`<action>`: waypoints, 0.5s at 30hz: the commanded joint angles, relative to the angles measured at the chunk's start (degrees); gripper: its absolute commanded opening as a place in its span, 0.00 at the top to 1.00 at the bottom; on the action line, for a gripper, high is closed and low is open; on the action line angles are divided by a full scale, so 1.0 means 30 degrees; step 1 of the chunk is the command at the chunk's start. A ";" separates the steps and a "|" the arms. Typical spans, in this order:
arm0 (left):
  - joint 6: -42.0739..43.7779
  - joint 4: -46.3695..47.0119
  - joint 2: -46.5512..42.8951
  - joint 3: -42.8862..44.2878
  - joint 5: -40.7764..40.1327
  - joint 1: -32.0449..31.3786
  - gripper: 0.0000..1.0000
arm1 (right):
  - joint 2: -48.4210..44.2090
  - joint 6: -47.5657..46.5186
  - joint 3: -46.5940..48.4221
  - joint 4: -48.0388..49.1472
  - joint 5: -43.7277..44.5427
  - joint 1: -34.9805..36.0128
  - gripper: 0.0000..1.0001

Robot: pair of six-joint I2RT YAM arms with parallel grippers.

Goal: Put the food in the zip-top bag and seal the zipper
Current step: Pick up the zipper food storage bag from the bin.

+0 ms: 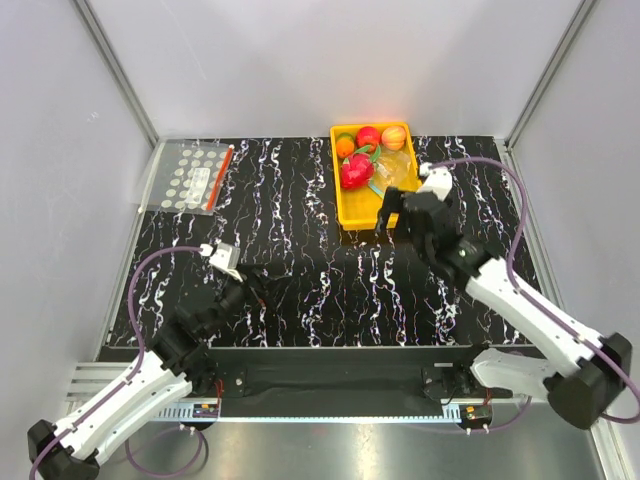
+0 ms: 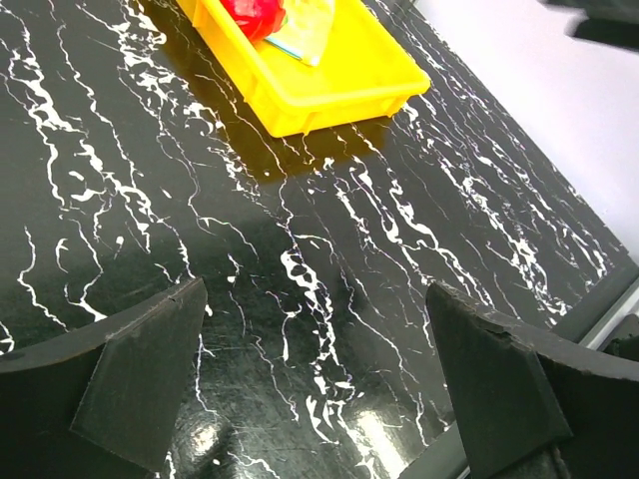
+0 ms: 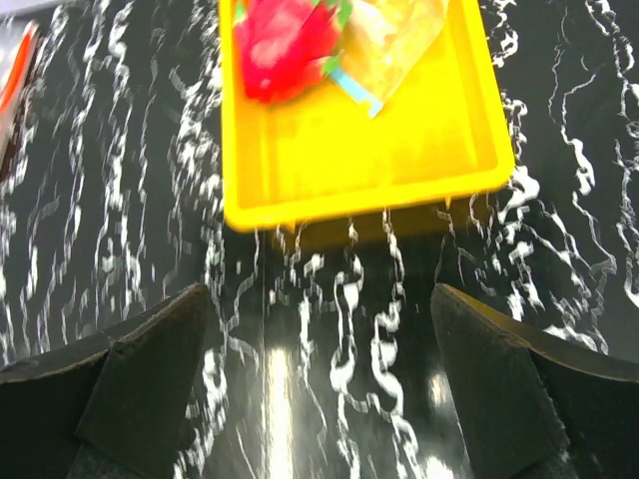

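Note:
A yellow tray (image 1: 352, 212) at the back holds the food: an orange-and-green fruit (image 1: 345, 146), a red apple (image 1: 368, 137) and a peach-orange fruit (image 1: 394, 137) along its far end. A bigger red toy with green leaves (image 1: 356, 170) lies beside the clear zip-top bag (image 1: 396, 170). The bag also shows in the right wrist view (image 3: 394, 35), its pale blue zipper (image 3: 354, 90) facing the tray's middle. My right gripper (image 1: 397, 222) is open and empty just before the tray's near edge (image 3: 359, 205). My left gripper (image 1: 258, 283) is open and empty over the table, far from the tray (image 2: 329, 80).
A flat clear bag with white dots (image 1: 188, 178) and a red strip (image 1: 222, 165) lies at the back left. The black marbled table (image 1: 300, 250) is walled by grey panels at the left, back and right.

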 commanded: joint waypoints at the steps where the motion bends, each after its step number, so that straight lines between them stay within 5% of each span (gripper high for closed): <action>1: 0.0801 0.0979 -0.0323 -0.0366 -0.0267 0.0006 0.01 | 0.2180 0.0670 0.2090 0.2604 -0.3834 -0.2797 0.00; 7: 0.1299 0.1564 -0.0062 -0.0805 -0.0266 0.0035 0.01 | 0.7513 0.4769 0.4612 0.4477 -0.5130 -0.5847 0.03; 12: 0.1505 0.2062 0.0232 -0.0981 -0.0150 0.0035 0.01 | 1.1901 0.9620 0.7337 0.3522 -0.1413 -0.6495 0.05; 15: 0.1505 0.2210 0.0320 -0.1040 -0.0091 0.0035 0.01 | 1.3984 1.1912 0.8688 0.3657 -0.1552 -0.7255 0.05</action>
